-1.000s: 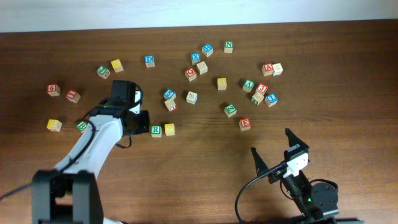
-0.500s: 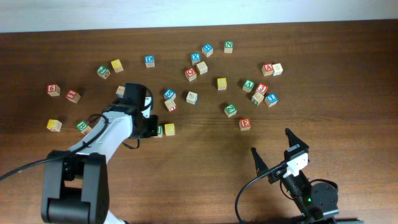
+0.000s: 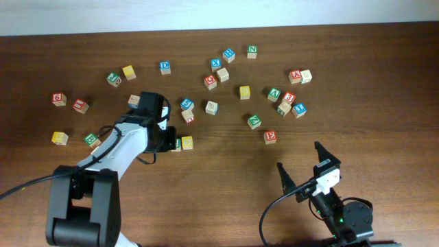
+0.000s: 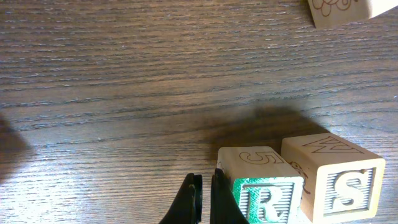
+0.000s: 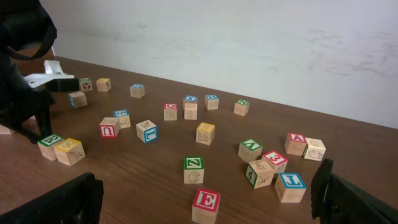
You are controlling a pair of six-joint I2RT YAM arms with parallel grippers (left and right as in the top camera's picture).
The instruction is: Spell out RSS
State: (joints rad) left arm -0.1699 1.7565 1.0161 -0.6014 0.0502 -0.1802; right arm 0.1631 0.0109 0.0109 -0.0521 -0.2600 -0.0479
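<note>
- R cube (image 3: 176, 144), green-faced, lies left of centre on the table (image 3: 384, 103) in the overhead view. It touches a yellow S cube (image 3: 186, 143) on its right. The left gripper (image 3: 167, 140) overlaps the R cube's left edge. Other letter cubes (image 3: 254, 121) are scattered above and to the right, apart from this pair. Lettering on the other yellow cubes (image 3: 244, 91) is too small to read. The right gripper (image 3: 300, 159) sits near the lower edge, fingers spread wide and empty.
- Left wrist view: the R cube (image 4: 264, 199) shows a white R on green, and the S cube (image 4: 348, 193) stands against its right side, turned slightly. The left gripper (image 4: 205, 196) has its fingers drawn almost together with nothing between them, just left of the R cube. Whether they touch it cannot be told.
- Right wrist view: the right gripper (image 5: 205, 186) has its fingers at the lower corners, far apart. The R cube (image 5: 50, 146) and S cube (image 5: 69, 151) sit side by side at far left.
</note>
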